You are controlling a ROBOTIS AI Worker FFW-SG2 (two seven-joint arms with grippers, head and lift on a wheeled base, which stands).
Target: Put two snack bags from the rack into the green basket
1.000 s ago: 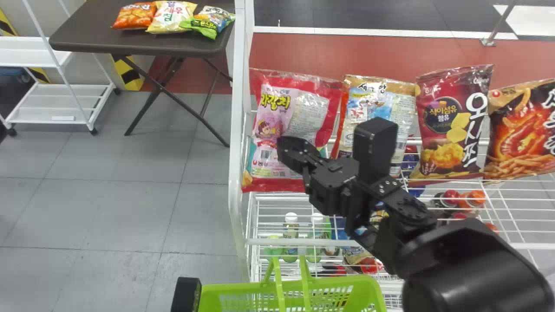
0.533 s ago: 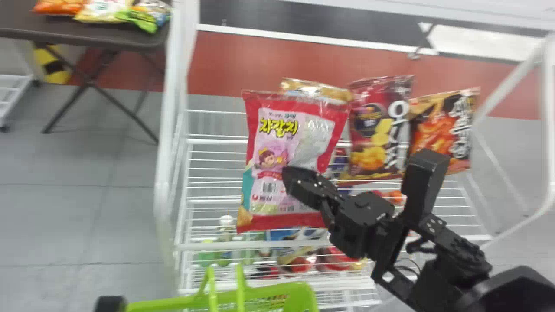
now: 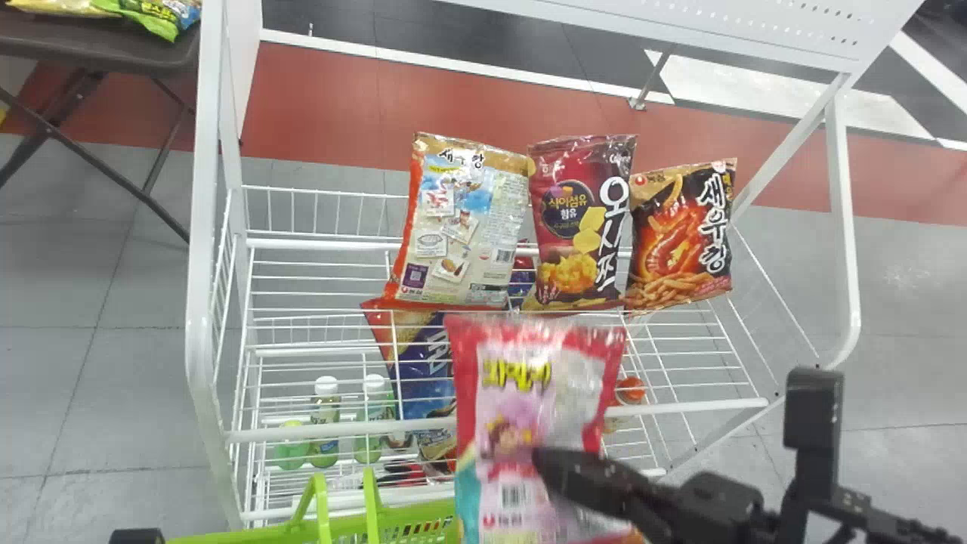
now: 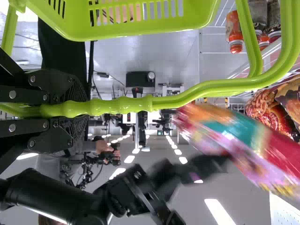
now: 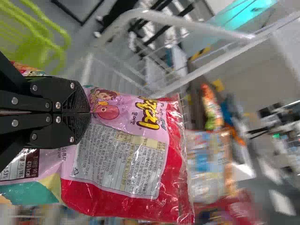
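Head view: red-and-pink snack bag, name end uppermost, long axis up-down.

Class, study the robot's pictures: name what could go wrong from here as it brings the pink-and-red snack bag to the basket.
The snack bag could catch on the raised handles of the green basket. The right gripper pinches the bag between two fingers, so it might slip. The left gripper grips a handle, so a bump might swing the basket.

Right end effector clamped tight.
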